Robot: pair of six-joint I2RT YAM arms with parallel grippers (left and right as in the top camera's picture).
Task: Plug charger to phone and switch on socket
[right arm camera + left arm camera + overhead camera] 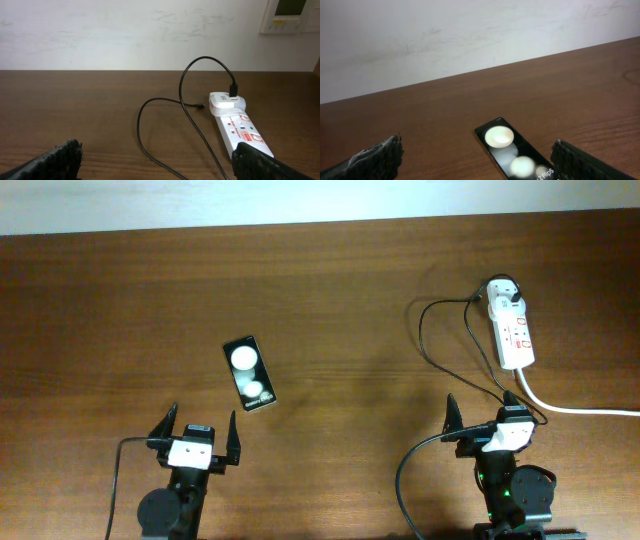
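Overhead: phone [249, 374] lies tilted on the table [330, 300] just ahead of the left gripper [203, 420], well apart from the socket [514, 332] at far right. Both grippers, right gripper [481, 402] included, have jaws open and empty. Charger [421, 330] loops left of the socket. Only the right wrist view resolves its connector tip [200, 106], loose on the table beside the adapter [227, 101].

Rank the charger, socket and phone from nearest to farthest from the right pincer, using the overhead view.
1. charger: its cable loops just ahead of the right pincer.
2. socket: farther ahead, slightly right.
3. phone: far off to the left.
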